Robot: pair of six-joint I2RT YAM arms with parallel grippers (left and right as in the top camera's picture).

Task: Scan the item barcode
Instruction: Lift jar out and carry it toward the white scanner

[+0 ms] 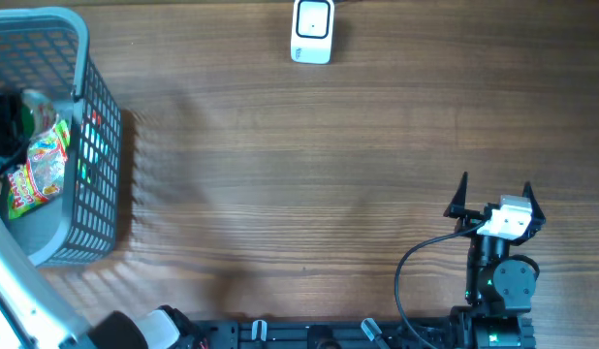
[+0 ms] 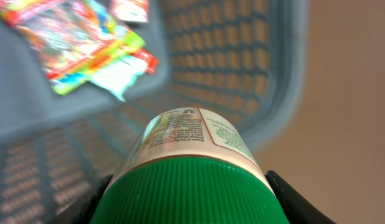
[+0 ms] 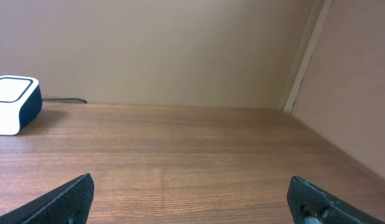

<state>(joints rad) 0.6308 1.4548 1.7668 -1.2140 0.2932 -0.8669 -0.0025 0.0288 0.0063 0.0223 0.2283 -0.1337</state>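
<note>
Only in the left wrist view is the bottle (image 2: 192, 134) shown plainly: its green cap is clasped between the half-spread fingers of the left tool (image 2: 189, 202), above the grey basket (image 2: 267, 56) and near a bright snack packet (image 2: 80, 37). From overhead the basket is cut off at the left edge, and the bottle and left tool are hard to make out there. The right tool (image 1: 495, 192) is seen spread wide with nothing held, well apart from the white scanner (image 1: 312, 31). The label's print is blurred. The bench (image 1: 329, 174) is brown wood grain, and a beige wall (image 3: 149, 50) is seen behind it.
</note>
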